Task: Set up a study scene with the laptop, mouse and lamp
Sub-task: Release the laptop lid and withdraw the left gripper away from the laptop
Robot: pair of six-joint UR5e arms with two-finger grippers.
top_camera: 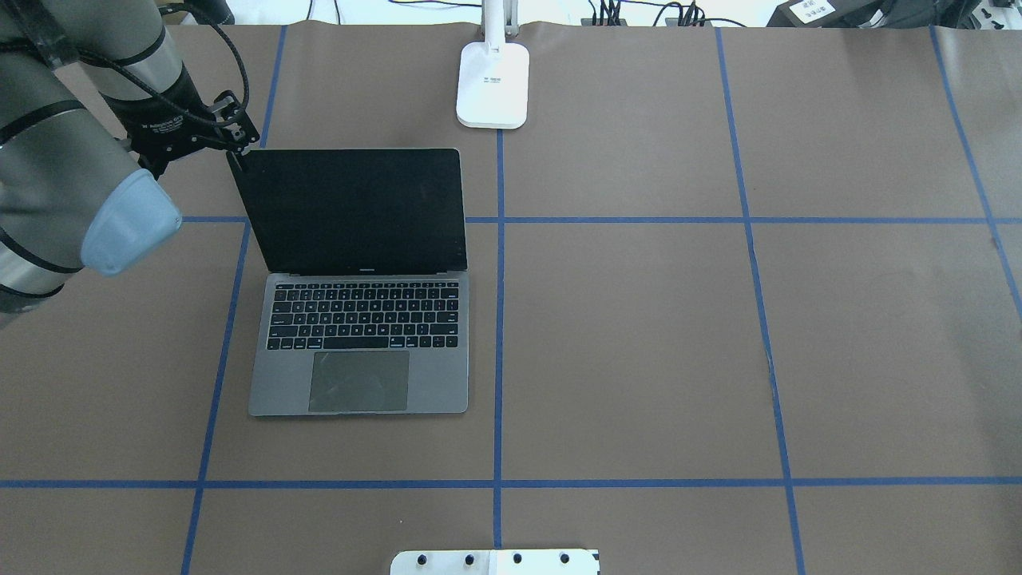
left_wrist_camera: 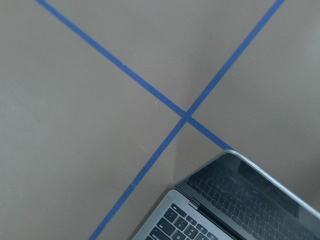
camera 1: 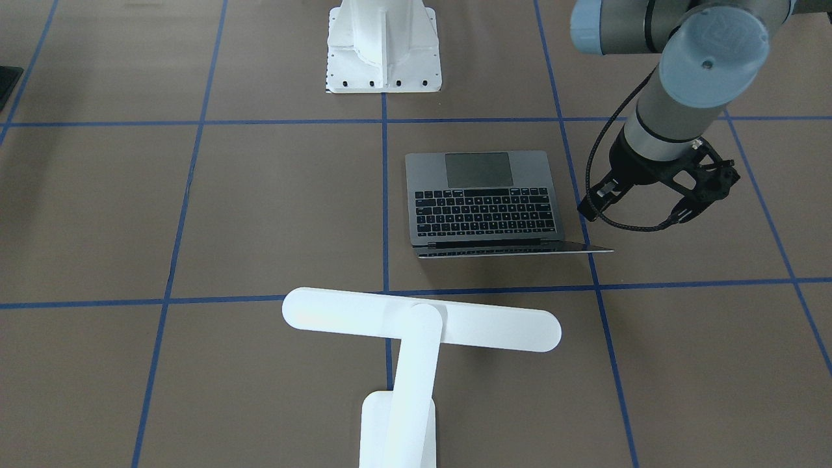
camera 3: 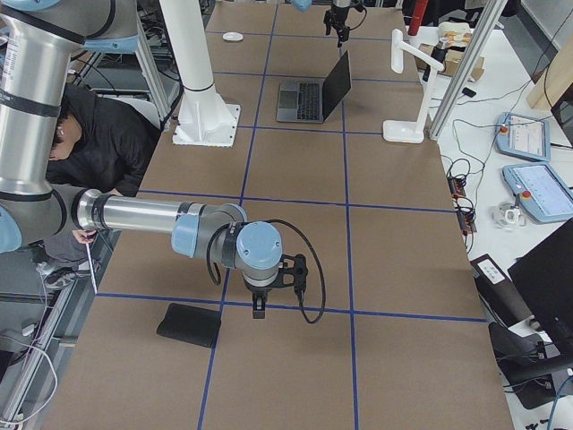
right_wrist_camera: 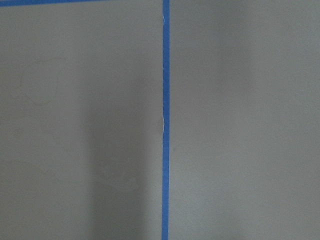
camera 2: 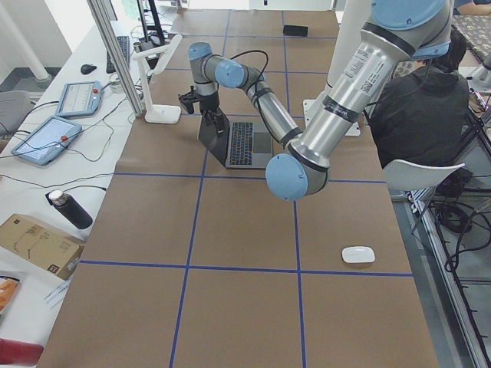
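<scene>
Only your left-end view shows the mouse (camera 2: 358, 254); left gripper (camera 1: 632, 213) gapes beside the laptop (camera 1: 484, 201); the right gripper (camera 3: 259, 311) is open too

This is a robotics lab. A long table covered in brown paper (camera 2: 245, 230) is marked into squares with blue tape lines (top_camera: 499, 319). Two grey industrial robot arms with pale blue joint caps (camera 2: 337, 107) (camera 3: 143, 215) rise from a white bolted flanged pedestal (camera 1: 383, 52). On the far white side bench lie two tablet-like control pendants with red buttons (camera 2: 46, 138) among loose cables, beside silver aluminium frame posts (camera 2: 115, 54). A person in black (camera 2: 418, 115) sits at the near edge.
</scene>
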